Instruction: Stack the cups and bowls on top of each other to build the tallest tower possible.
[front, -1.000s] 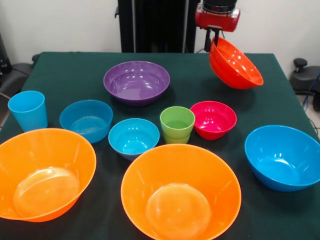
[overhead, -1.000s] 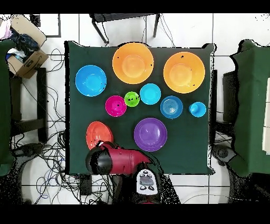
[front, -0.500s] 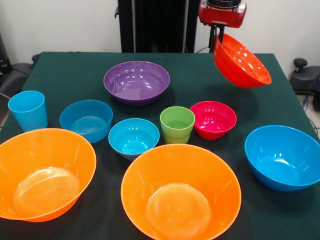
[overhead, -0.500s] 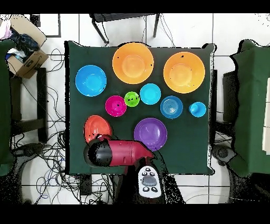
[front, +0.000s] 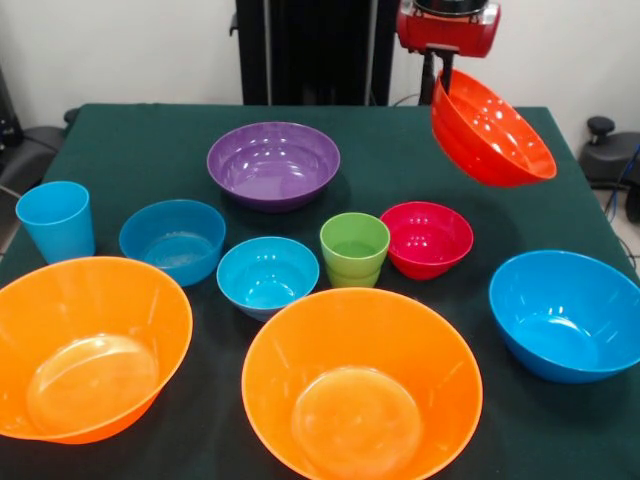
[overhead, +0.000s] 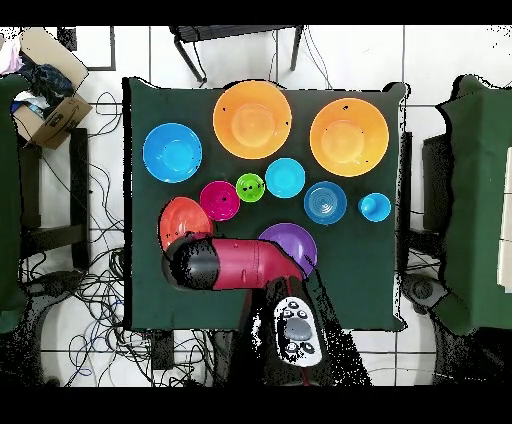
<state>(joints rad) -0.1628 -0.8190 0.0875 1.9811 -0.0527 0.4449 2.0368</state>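
Note:
My gripper (front: 445, 88) is shut on the rim of the red-orange bowl (front: 495, 130), which hangs tilted in the air beside the pink-red bowl (front: 426, 238). From overhead the arm head hides the gripper; the held bowl (overhead: 182, 220) shows beside it. On the table stand the purple bowl (front: 273, 163), the lime green cup (front: 354, 248), the light blue cup (front: 56, 220), three blue bowls (front: 172, 240) (front: 267, 275) (front: 565, 315) and two big orange bowls (front: 90, 345) (front: 360, 385). All rest apart and upright, none nested.
The dark green table (front: 130, 130) ends close by the orange bowls at the front. Overhead, my arm (overhead: 240, 265) covers part of the purple bowl (overhead: 298, 240). A cardboard box (overhead: 45, 85) and chairs stand off the table.
The gripper has carried the red-orange bowl out from the table's edge toward the pink-red bowl, nearer the camera in the front view. The bowls and cups on the table have not moved.

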